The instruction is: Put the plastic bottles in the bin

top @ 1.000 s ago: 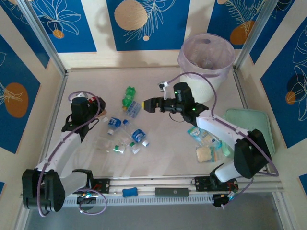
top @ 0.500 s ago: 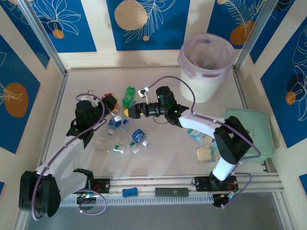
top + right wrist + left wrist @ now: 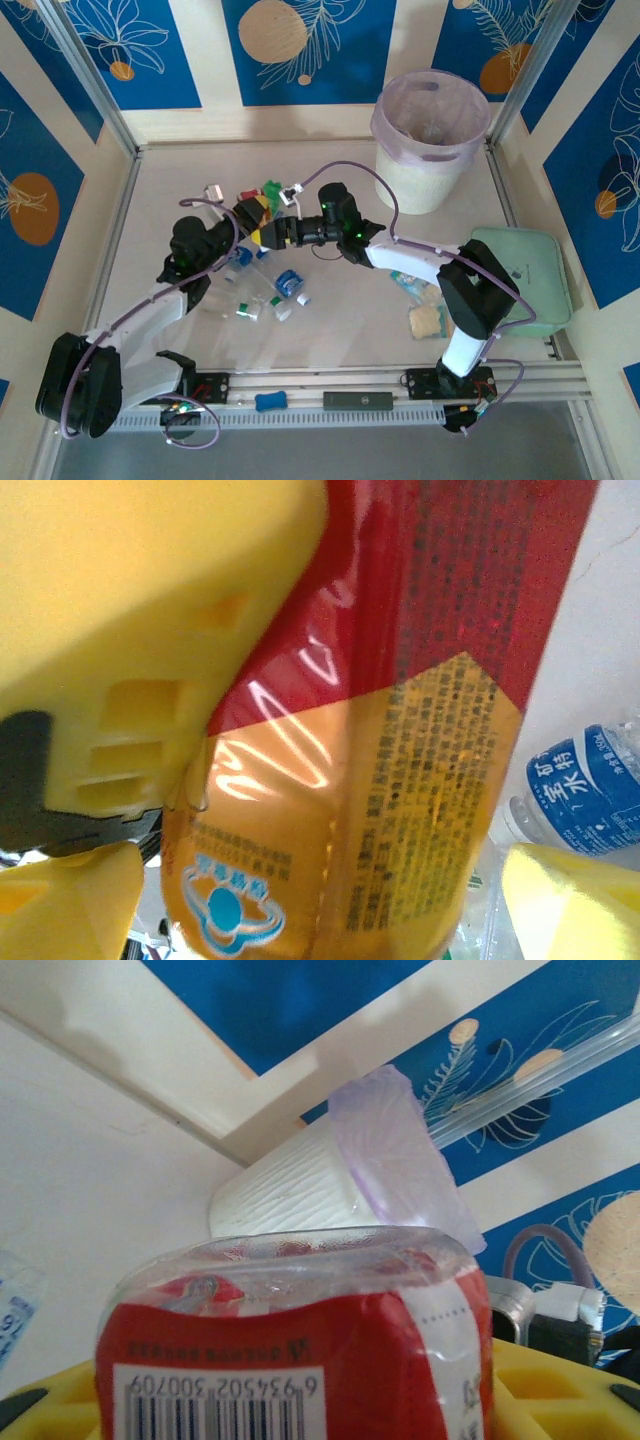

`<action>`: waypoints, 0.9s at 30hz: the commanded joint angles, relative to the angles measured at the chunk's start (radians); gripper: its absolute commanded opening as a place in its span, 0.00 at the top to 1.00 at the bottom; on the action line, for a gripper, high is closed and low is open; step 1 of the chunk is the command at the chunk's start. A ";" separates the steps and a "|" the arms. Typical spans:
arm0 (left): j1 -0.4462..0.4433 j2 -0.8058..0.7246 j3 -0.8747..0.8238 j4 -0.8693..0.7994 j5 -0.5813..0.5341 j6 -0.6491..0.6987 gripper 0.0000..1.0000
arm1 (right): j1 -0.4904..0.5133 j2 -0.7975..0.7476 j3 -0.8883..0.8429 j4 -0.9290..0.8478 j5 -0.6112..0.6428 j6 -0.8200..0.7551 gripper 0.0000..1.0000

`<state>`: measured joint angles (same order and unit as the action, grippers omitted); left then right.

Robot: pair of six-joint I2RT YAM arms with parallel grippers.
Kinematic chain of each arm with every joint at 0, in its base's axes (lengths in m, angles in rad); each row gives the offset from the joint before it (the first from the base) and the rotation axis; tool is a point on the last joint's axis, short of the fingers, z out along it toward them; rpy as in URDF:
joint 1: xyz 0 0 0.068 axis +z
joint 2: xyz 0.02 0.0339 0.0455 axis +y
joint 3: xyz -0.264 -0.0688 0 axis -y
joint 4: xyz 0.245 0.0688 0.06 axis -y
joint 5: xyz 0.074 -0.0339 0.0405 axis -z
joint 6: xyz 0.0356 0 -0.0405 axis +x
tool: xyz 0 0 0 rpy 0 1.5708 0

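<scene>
Gripping a red-labelled bottle (image 3: 300, 1340) over the pale desk (image 3: 340, 320), the left end effector (image 3: 250, 212) shows its barcode in the wrist view; overhead it is a red blur, cap hidden. The right end effector (image 3: 268, 234) stands open around it. The bin (image 3: 415, 185) stands far right, against blue-patterned walls (image 3: 310, 50).

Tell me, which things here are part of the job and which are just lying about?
Part of the job: red-labelled bottle, loose bottles, bin.
Lying about: snack packets, tan biscuit, green case.
</scene>
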<state>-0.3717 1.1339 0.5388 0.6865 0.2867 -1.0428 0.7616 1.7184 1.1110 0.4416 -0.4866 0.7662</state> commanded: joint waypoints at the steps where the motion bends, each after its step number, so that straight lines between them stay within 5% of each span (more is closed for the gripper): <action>1: -0.037 0.014 -0.019 0.142 0.063 -0.041 0.50 | -0.005 0.000 0.010 0.019 0.024 0.000 0.13; 10: -0.068 0.061 -0.004 0.209 0.119 -0.123 0.49 | -0.042 -0.021 -0.019 0.016 0.032 -0.029 0.25; 15: -0.090 0.055 -0.002 0.184 0.119 -0.116 0.45 | -0.048 -0.032 -0.012 -0.008 0.028 -0.067 0.46; 19: -0.091 0.048 -0.007 0.170 0.108 -0.107 0.38 | -0.054 -0.048 -0.017 -0.036 0.040 -0.089 0.52; 24: -0.091 0.034 -0.003 0.135 0.086 -0.085 0.00 | -0.061 -0.072 -0.028 -0.076 0.058 -0.109 0.55; 27: -0.082 0.008 -0.003 0.090 0.061 -0.068 0.00 | -0.068 -0.081 -0.034 -0.101 0.075 -0.113 0.56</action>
<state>-0.4438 1.1854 0.5297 0.7975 0.3195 -1.1427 0.7116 1.6653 1.0935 0.3748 -0.4801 0.6758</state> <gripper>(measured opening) 0.997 0.535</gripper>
